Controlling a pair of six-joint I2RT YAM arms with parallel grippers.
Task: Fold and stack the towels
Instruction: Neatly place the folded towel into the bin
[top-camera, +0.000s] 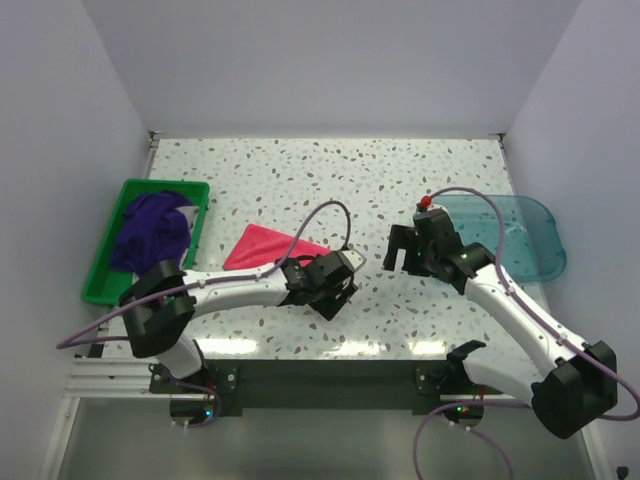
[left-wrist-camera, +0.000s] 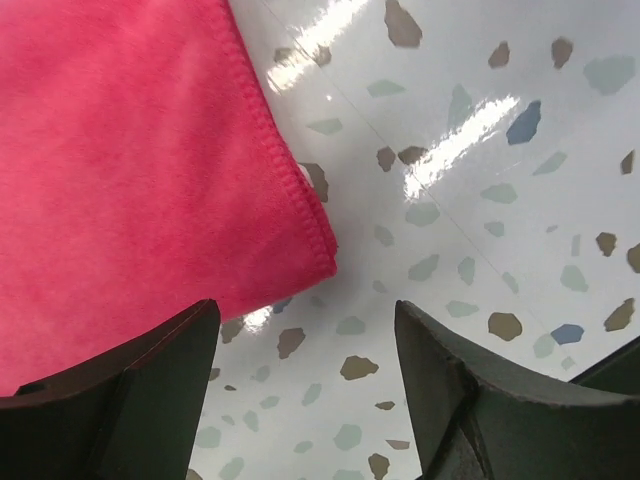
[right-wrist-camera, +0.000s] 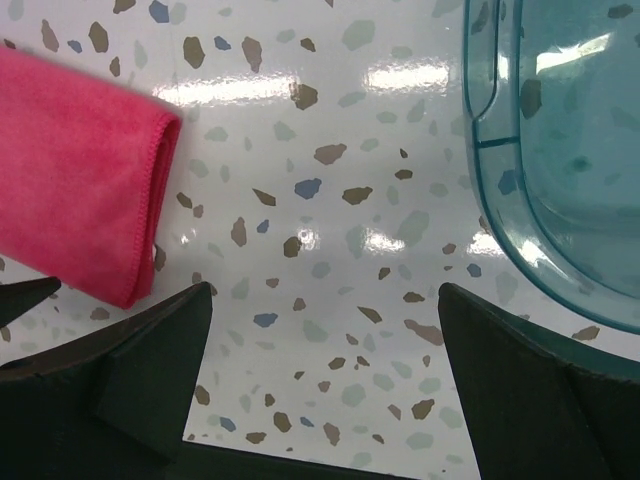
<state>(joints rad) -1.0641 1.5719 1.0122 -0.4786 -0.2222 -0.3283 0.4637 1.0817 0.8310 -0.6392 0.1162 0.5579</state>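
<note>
White walls are closing in a speckled terrazzo table (top-camera: 300, 170). At its left edge a green bin (top-camera: 100, 272) is holding a heap of dark purple towels (top-camera: 150, 232). Along the right edge a translucent teal tray (top-camera: 545, 262) is sitting flat on the surface. A hot pink towel (top-camera: 262, 247) is lying on the table near the bin and well apart from the tray, showing as a triangle from above. The left gripper (left-wrist-camera: 300, 320) is hovering at the towel's hemmed corner, its jaws standing apart around bare tabletop, gripping nothing. The right gripper (right-wrist-camera: 325, 300) is hanging over the table between the pink towel and the tray, its jaws spreading wide and holding nothing.
</note>
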